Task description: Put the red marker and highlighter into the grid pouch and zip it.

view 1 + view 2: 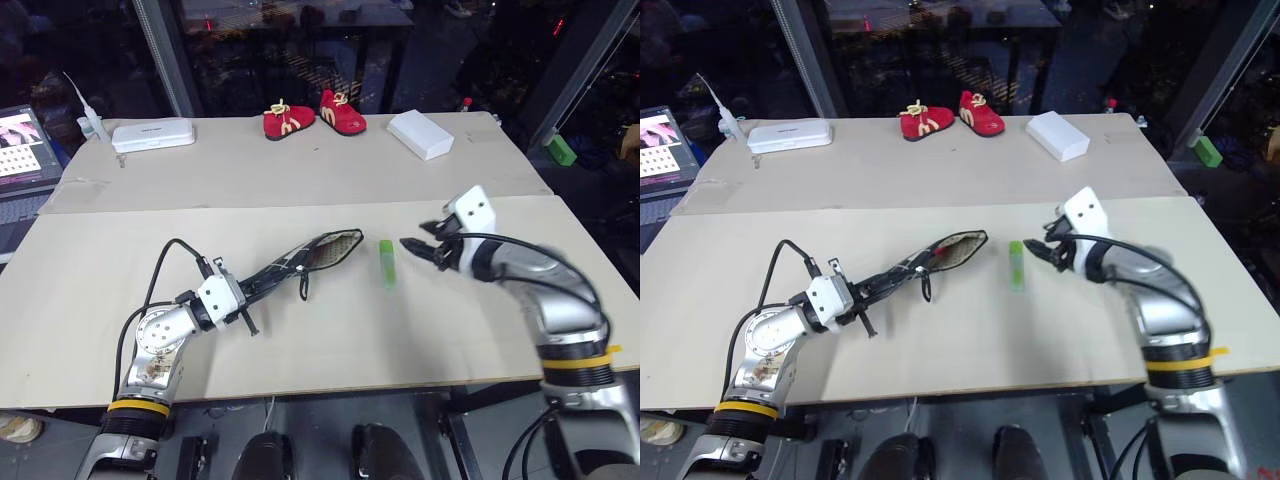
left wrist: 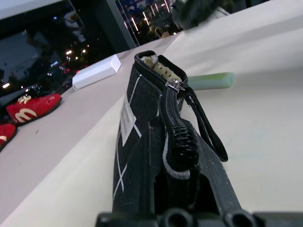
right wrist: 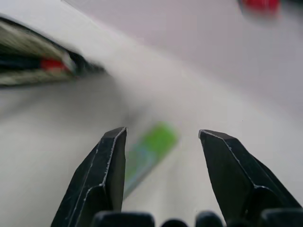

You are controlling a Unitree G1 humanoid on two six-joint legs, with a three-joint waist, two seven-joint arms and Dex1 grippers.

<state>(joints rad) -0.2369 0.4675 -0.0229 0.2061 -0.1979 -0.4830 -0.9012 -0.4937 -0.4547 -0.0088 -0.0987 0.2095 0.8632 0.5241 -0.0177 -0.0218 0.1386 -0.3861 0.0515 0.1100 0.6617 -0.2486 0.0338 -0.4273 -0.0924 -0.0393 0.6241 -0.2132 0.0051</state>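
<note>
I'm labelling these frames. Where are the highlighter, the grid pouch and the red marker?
highlighter (image 1: 386,263): left eye view, mid-barrel.
grid pouch (image 1: 332,249): left eye view, open mouth's lining.
red marker (image 3: 51,64): right wrist view, red end inside the pouch.

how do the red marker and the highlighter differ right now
The red marker lies inside the open grid pouch, which the shut left hand holds; the highlighter lies bare on the table. The marker is dark with a red end; the highlighter is pale green. Neither is held; the right hand is open near the highlighter.

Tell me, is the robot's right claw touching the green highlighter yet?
Apart. The left eye view shows bare table between the right claw and the highlighter, with the claw open.
</note>
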